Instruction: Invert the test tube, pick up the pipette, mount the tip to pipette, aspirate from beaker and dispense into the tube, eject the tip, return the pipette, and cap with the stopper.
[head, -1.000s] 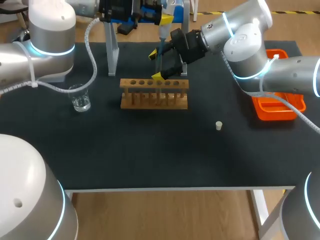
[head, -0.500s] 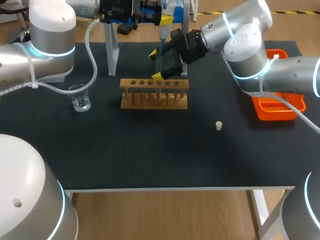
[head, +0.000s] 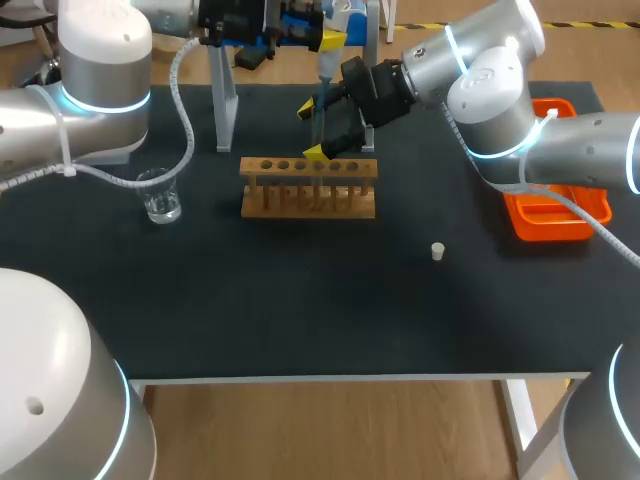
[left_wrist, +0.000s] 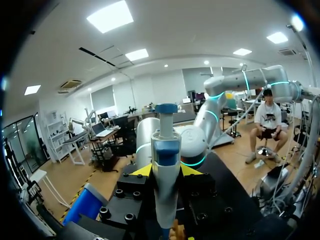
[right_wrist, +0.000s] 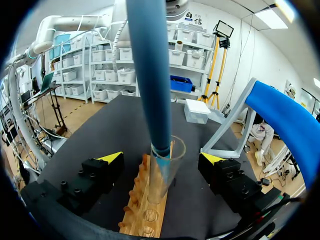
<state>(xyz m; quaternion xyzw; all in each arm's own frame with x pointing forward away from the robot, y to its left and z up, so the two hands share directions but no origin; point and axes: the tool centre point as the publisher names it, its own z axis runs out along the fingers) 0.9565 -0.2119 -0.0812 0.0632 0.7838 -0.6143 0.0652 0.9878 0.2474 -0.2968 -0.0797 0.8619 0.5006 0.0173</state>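
My left gripper (head: 322, 40) is shut on the blue and white pipette (left_wrist: 165, 170), held upright between its yellow fingertips (left_wrist: 141, 170) above the wooden rack (head: 308, 187). The pipette's long blue tip (right_wrist: 150, 75) reaches down into the mouth of the clear test tube (right_wrist: 165, 172), which stands upright in the rack (right_wrist: 142, 215). My right gripper (right_wrist: 162, 159) is open, one finger on each side of the tube and well clear of it; the head view shows it (head: 312, 130) just behind the rack. The glass beaker (head: 160, 195) stands at the left. The small white stopper (head: 437, 251) lies to the rack's right.
An orange tray (head: 556, 212) sits at the table's right edge. The grey pipette stand (head: 226, 100) with a blue top (right_wrist: 285, 125) rises behind the rack. The table's dark front half is bare.
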